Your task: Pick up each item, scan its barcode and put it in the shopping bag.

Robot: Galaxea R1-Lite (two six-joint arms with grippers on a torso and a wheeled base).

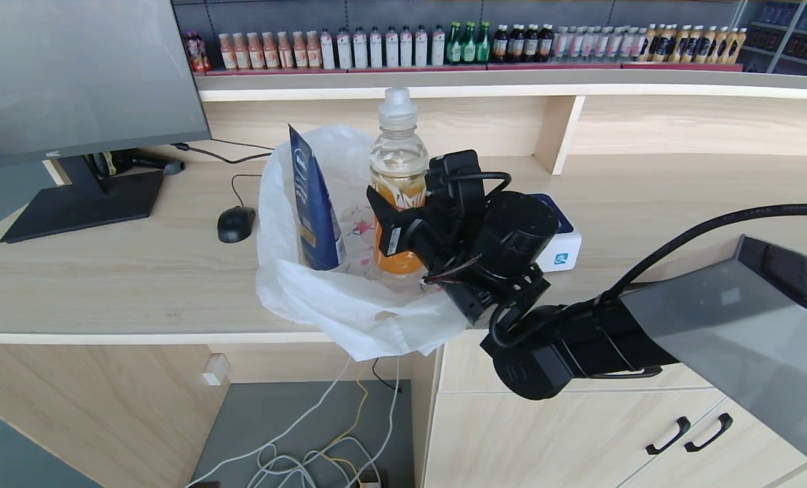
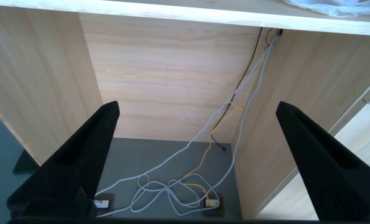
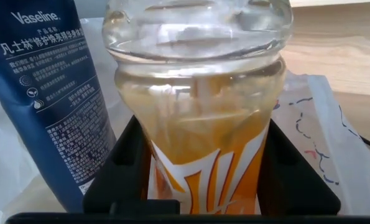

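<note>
A clear bottle of orange drink with a white cap stands upright inside the white plastic shopping bag on the counter. My right gripper is shut on the bottle's lower body; in the right wrist view the bottle fills the space between the black fingers. A dark blue tube stands upright in the bag just left of the bottle, and in the right wrist view the tube is beside it. My left gripper hangs open below the counter, over loose cables on the floor.
A white and blue scanner box sits right of the bag, partly behind my right arm. A monitor and a black mouse are on the counter's left. A raised wooden shelf runs behind. Cables lie under the counter.
</note>
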